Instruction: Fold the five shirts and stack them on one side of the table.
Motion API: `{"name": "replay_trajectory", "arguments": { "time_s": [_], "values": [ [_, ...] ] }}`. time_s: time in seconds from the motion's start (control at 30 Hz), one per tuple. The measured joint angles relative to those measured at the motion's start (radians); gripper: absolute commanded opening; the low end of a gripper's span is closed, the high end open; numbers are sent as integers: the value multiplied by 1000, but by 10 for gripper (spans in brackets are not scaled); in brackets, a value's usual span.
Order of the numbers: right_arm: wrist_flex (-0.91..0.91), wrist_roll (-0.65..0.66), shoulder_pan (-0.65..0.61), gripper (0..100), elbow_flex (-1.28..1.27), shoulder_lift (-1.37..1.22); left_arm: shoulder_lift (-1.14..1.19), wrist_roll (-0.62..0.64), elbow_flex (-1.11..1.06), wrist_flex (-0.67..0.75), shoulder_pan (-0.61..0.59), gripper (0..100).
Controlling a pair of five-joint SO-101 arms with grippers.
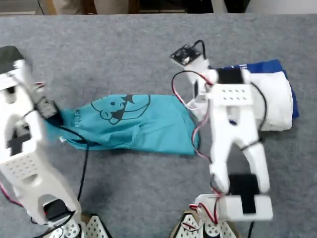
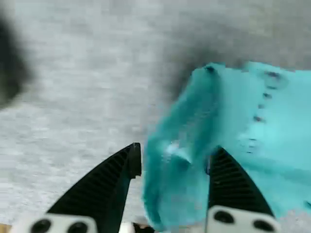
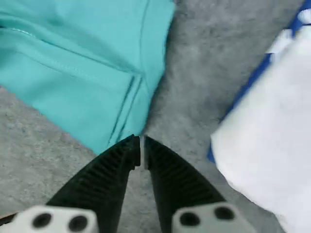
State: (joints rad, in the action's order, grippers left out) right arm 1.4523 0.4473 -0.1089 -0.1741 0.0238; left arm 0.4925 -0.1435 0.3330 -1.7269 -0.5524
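A teal shirt with a dark whale print lies folded lengthwise across the middle of the grey table. My left gripper is at its left end. In the left wrist view that gripper is open, and a bunched edge of the teal shirt sits between the jaws. My right gripper is by the shirt's right end. Its jaws are shut on nothing, low over bare table beside the teal hem. A folded white shirt lies on a blue shirt at the right.
The white shirt and the blue shirt's edge lie close beside the right gripper. Red and black cables hang from both arms over the cloth. Both arm bases stand at the near edge. Bare grey table stretches along the far side.
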Motion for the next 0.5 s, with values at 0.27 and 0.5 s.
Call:
{"name": "replay_trajectory", "arguments": {
  "time_s": [0.27,0.5],
  "values": [
    [-40,-86,-68,314,0,-147,0,-160,-34,124,-311,235],
    [-95,-143,-77,314,-64,-158,0,-241,-153,224,-411,235]
  ]
}}
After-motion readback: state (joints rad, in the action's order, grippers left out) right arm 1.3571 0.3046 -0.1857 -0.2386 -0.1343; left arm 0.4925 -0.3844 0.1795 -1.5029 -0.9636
